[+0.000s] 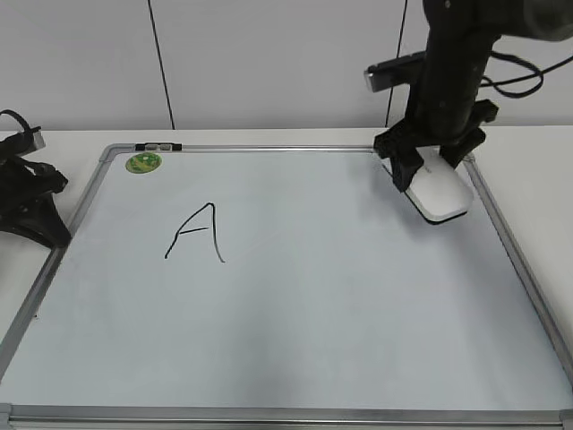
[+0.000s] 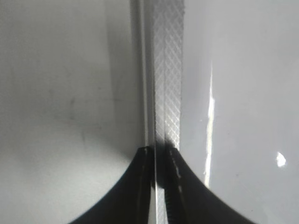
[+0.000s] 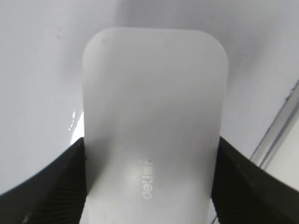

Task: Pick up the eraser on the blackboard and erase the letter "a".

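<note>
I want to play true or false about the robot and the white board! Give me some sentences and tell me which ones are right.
1. The right gripper squeezes the eraser between its fingers. True.
2. The eraser sits near the board's left edge. False: it is near the top right corner of the blackboard.
3. A capital "A" is drawn on the board's left half. True.
4. The green magnet is at the bottom of the board. False: it is in the top left corner.
5. The left gripper is holding the eraser too. False: it is shut and empty over the board's frame, on the left.
</note>
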You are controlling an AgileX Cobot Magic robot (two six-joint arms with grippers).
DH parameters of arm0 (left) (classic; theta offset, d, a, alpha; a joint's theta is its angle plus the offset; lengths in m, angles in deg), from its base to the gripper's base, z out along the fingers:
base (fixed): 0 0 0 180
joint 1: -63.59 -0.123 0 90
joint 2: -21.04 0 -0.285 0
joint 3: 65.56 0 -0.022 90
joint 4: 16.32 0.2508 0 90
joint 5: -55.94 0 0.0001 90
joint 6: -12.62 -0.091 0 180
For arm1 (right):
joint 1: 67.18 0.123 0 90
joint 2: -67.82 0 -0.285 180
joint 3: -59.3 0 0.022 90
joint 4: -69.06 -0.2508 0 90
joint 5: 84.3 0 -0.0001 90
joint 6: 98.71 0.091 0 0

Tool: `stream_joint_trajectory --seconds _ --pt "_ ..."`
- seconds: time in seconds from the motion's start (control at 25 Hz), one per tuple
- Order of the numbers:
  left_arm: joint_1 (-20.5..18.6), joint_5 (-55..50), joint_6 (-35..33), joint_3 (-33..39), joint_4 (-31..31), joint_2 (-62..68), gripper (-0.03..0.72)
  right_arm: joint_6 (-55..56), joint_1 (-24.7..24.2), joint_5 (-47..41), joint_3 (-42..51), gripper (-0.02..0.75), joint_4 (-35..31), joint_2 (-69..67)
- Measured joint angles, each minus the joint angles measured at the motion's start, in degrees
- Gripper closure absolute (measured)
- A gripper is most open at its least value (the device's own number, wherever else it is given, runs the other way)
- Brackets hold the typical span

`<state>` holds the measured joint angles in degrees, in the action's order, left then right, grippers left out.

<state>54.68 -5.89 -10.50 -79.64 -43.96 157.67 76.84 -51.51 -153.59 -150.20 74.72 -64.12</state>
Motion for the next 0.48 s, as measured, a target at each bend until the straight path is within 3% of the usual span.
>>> stream_joint_trajectory --seconds 0.24,0.48 --pt "0.0 0.1 0.0 0.0 0.1 0.0 0.646 -0.1 -3.5 -0.5 -0.1 0.213 -3.2 3.2" --pt "0.0 0.1 0.0 0.0 0.1 0.0 0.644 0.8 -8.8 -0.6 5.6 0.213 -4.3 5.4"
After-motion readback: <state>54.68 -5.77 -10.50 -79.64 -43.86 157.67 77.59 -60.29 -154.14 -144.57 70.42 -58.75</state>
